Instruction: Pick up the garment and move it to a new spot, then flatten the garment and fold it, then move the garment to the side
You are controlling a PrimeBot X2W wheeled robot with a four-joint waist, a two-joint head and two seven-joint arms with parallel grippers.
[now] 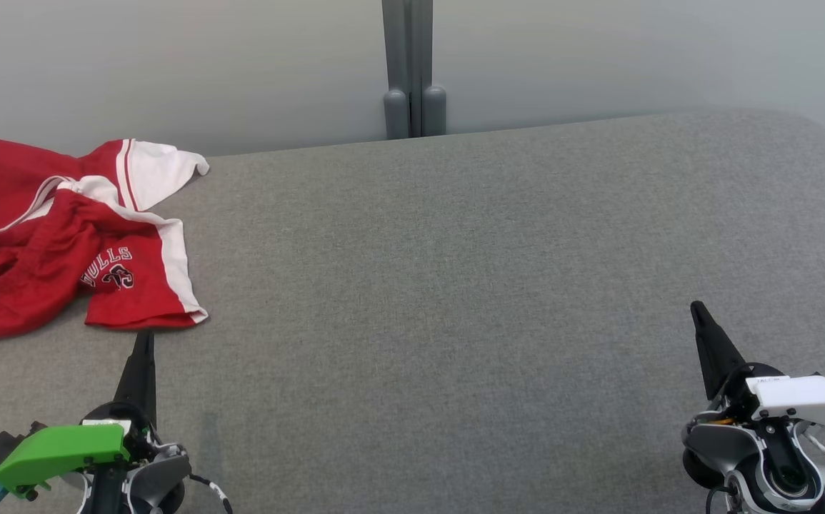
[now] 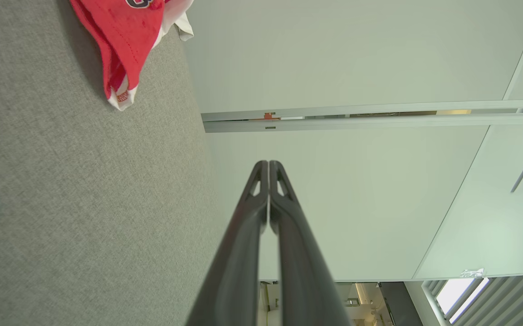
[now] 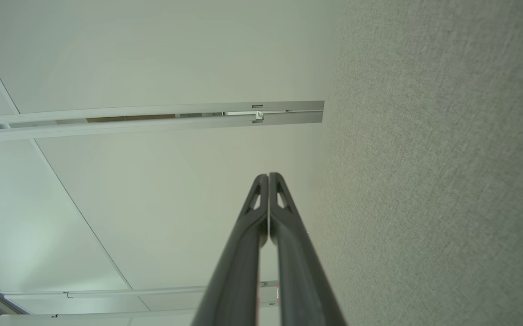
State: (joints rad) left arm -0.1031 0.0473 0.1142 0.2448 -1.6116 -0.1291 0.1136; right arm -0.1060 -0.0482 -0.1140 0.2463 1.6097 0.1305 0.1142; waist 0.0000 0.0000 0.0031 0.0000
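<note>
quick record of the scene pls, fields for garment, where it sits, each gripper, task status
garment: red with white trim, crumpled, not flattened or folded
location: far left of the grey fabric surface
left gripper: shut, empty, pointing at the garment's near hem, not gripping it
right gripper: shut, empty, at the right, far from the garment
task status: garment not yet picked up

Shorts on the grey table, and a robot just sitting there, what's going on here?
Nothing is being handled yet. The red and white shorts lie crumpled at the left side of the table. Both grippers are shut and empty. The left gripper points at the shorts from just in front of them, and the right gripper sits far off to the right. The pickup has not begun.
</note>
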